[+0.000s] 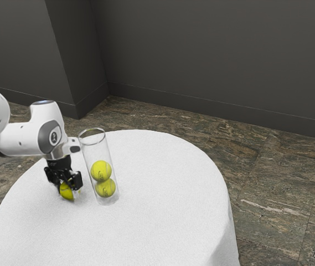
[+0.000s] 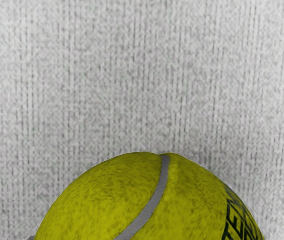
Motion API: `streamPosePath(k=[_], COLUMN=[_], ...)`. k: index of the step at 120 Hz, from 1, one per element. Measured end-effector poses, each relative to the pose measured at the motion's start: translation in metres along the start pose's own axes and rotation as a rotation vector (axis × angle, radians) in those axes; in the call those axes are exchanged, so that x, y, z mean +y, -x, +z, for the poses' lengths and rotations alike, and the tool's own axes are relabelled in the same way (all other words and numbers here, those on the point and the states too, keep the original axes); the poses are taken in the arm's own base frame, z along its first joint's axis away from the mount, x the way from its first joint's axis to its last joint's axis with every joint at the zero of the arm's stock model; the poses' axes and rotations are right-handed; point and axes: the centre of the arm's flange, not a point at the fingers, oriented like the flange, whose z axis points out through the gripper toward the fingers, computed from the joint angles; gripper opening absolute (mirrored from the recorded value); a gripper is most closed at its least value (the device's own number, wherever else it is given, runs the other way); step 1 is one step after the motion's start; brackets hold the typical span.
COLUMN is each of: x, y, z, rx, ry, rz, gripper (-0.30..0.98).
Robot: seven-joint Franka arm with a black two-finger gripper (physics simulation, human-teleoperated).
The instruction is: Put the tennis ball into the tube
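Observation:
The black gripper (image 1: 67, 185) is low over the table's left part in the exterior view, right at a yellow tennis ball (image 1: 66, 192) that it partly covers. Whether it grips the ball cannot be told. Seen from the wrist, the same ball (image 2: 132, 200) is large at the lower edge, with a grey seam and dark lettering. A clear, open-topped tube (image 1: 88, 151) stands beside the gripper, toward the exterior view's right. Inside it are two tennis balls, an upper one (image 1: 101, 170) resting on a lower one (image 1: 106, 188).
A round table with a white cloth (image 1: 163, 221) carries the tube. The tube's tall rim rises close to the hand, higher than the gripper. Stone floor (image 1: 279, 183) and a dark wall (image 1: 212, 55) lie beyond the table.

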Motion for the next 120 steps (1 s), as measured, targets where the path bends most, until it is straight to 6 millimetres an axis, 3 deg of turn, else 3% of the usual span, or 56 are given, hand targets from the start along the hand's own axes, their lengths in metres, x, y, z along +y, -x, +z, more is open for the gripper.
streamPosePath(k=[37, 51, 65, 90, 120], x=[-0.002, -0.004, -0.008, -0.003, 0.017], y=[-0.002, -0.004, -0.009, -0.032, -0.024], z=[-0.006, -0.019, -0.064, -0.184, -0.238], rx=[0.010, 0.033, 0.105, 0.240, 0.246], ry=[-0.014, -0.024, -0.061, -0.198, -0.290], rz=[0.003, 0.005, 0.027, 0.105, 0.153], gripper=[0.37, 0.35, 0.33, 0.32, 0.32])
